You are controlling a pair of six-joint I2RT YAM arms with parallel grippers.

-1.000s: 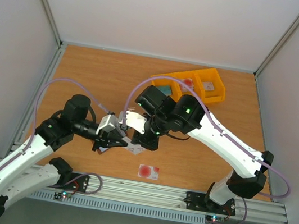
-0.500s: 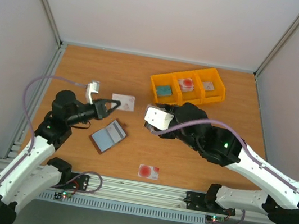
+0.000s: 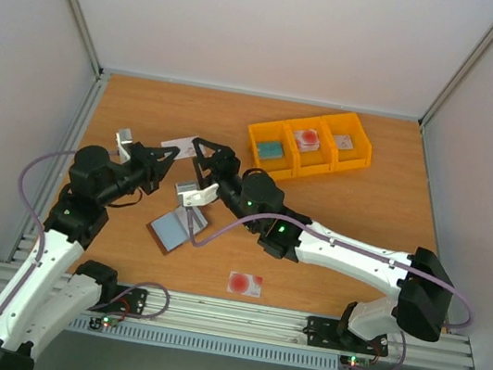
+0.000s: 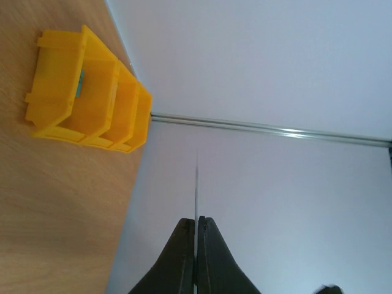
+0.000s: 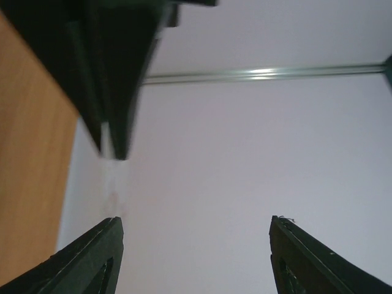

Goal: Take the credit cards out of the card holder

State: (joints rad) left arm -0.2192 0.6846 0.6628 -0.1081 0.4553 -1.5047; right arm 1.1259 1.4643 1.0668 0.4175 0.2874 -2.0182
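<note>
The small brown leather card holder point(image 3: 174, 228) lies open on the wooden surface point(image 3: 364, 213), grey-blue lining up. At its 11 o'clock the left jaws are pinched flat on a thin whitish credit card point(image 4: 196, 184), seen edge-on and raised clear of the pockets. The right jaws gape empty just beside it, probably ready to take it. A pale red-spotted card point(image 3: 244, 283) lies at the holder's 4 o'clock, and a yellow three-part plastic bin point(image 3: 309, 143) sits well apart at 1 o'clock. The right wrist camera hangs over the holder's far edge.

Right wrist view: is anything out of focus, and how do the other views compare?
Right wrist: a dark shape at upper left is close and blurred, its own fingers sharp-edged. Left wrist: sharp, the bin crisp, the card edge-on as a thin line. Top external: even light, soft shadows, no glare.
</note>
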